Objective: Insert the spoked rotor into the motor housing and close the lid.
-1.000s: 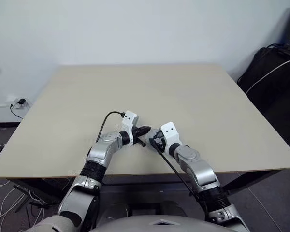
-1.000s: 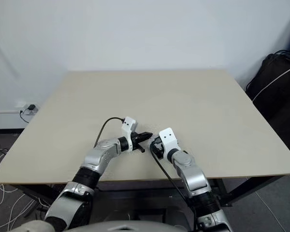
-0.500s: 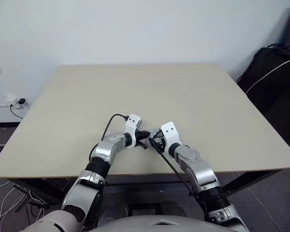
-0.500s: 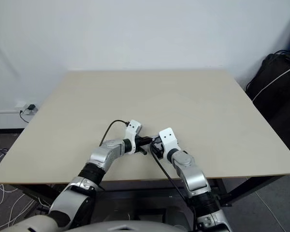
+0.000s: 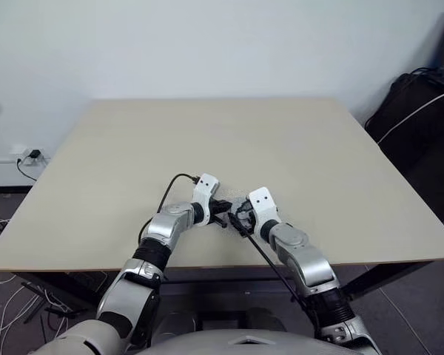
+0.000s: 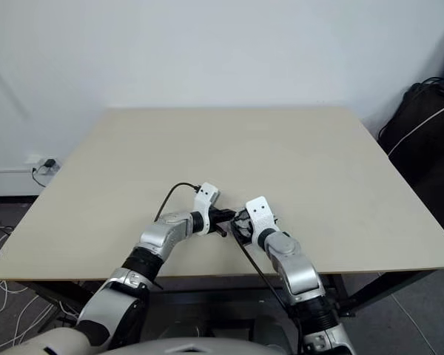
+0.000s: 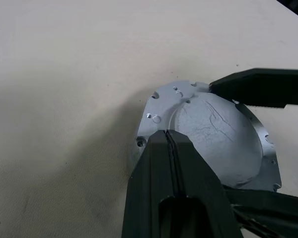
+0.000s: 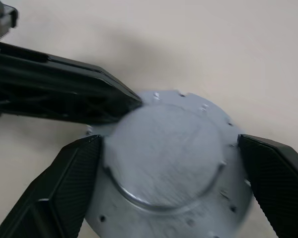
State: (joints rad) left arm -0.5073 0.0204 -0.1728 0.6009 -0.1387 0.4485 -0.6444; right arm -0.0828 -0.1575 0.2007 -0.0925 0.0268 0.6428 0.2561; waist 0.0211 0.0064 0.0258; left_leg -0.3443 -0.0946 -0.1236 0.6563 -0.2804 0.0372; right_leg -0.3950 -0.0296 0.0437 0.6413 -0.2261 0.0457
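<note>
A light-grey round motor housing (image 7: pixel 213 134) with a holed flange and a smooth raised middle lies on the beige table (image 5: pixel 281 148), near its front edge. Whether that smooth middle is the lid I cannot tell. My left gripper (image 7: pixel 168 133) is shut, with its tips at the housing's (image 8: pixel 169 163) rim. The right gripper (image 8: pixel 169 141) stands open around the housing, one black finger (image 8: pixel 74 173) on each side of it, at its flange. From the head, both grippers (image 5: pixel 223 209) (image 5: pixel 239 214) meet over the same spot. The spoked rotor is out of view.
A black cable (image 5: pixel 170 185) loops up from my left wrist over the table. A black bag with a white cord (image 5: pixel 414 111) stands off the table's right side. Loose wires (image 5: pixel 0 303) and a wall socket (image 5: pixel 26 157) are on the left by the floor.
My left gripper has tipped down a little and drawn closer to the right gripper. The right arm has stayed in place.
</note>
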